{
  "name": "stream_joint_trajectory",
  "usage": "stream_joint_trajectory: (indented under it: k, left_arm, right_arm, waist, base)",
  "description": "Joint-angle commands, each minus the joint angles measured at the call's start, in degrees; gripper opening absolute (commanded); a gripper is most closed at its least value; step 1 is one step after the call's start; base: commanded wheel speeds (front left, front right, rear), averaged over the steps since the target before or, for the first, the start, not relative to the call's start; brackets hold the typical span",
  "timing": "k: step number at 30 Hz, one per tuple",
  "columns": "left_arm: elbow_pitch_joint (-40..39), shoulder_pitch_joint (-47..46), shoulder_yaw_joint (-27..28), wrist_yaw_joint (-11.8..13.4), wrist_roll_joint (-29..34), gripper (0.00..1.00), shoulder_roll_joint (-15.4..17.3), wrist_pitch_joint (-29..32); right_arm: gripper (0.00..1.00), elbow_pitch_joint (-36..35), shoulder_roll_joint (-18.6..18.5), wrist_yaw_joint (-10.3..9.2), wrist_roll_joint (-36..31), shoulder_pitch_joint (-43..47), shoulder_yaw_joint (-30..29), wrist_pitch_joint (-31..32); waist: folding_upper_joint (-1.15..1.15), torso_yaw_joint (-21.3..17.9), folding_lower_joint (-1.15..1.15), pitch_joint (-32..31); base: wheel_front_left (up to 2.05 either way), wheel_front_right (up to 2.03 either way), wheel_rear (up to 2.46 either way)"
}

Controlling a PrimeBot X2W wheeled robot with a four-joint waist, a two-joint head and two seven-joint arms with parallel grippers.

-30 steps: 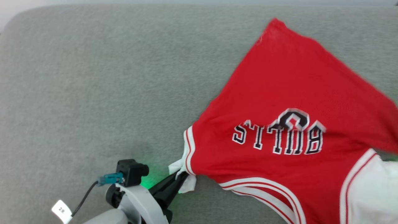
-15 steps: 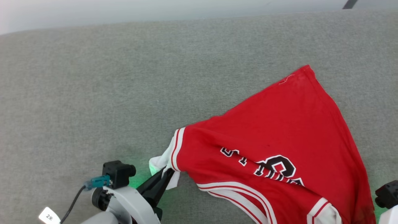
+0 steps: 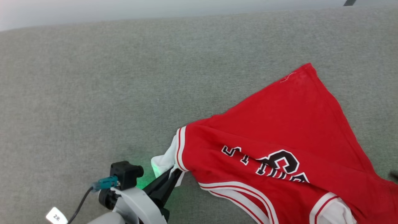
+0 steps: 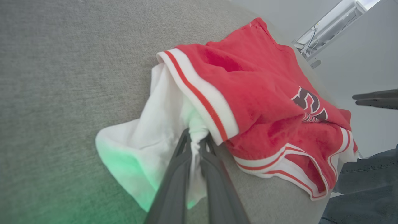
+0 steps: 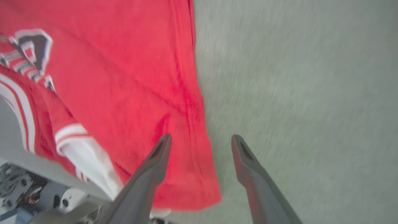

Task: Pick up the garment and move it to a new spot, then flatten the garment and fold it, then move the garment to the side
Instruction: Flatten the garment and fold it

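Grey fabric surface [image 3: 93,93]: limp, likely light, red sleeveless jersey [image 3: 279,124], white-striped trim, lies at 4 o'clock; my left gripper [image 3: 175,174] pinches its white corner, right gripper [image 5: 201,141] gapes empty, I'd take the hem edge next.

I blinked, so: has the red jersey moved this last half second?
Yes. The jersey spread rightwards over the grey surface on its right side; its far corner stayed put.

place: lab-like test room — bare | cues: grey fabric pad [image 3: 93,77], pale wall [image 4: 357,74] (cabled fixture [image 4: 329,26])
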Motion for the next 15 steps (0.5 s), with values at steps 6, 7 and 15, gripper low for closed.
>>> stream_joint_trajectory:
  k: [6,7,15]
  left_arm:
    - [0.93,-2.19,-0.66,-0.75,1.3,0.0,-1.99,0.43]
    - [1.09,-2.58,-0.82,-0.83,1.5,0.0,-2.38,0.57]
    - [3.42,-7.4,-1.57,-2.92,3.02,0.0,-6.01,1.73]
  right_arm:
    - [1.0,-0.72,3.56,-0.05,-9.25,-12.81,-2.53,-2.28]
    - [1.0,0.1,4.8,-0.05,-10.24,-15.76,-0.83,-2.42]
    - [1.0,17.46,11.77,-0.05,-16.03,-39.25,12.68,-2.5]
  waist:
    - [0.0,2.97,0.0,1.64]
    - [0.0,3.42,0.0,2.06]
    - [0.0,7.66,0.0,7.7]
  base:
    - [0.0,0.0,0.0]
    - [0.0,0.0,0.0]
    - [0.0,0.0,0.0]
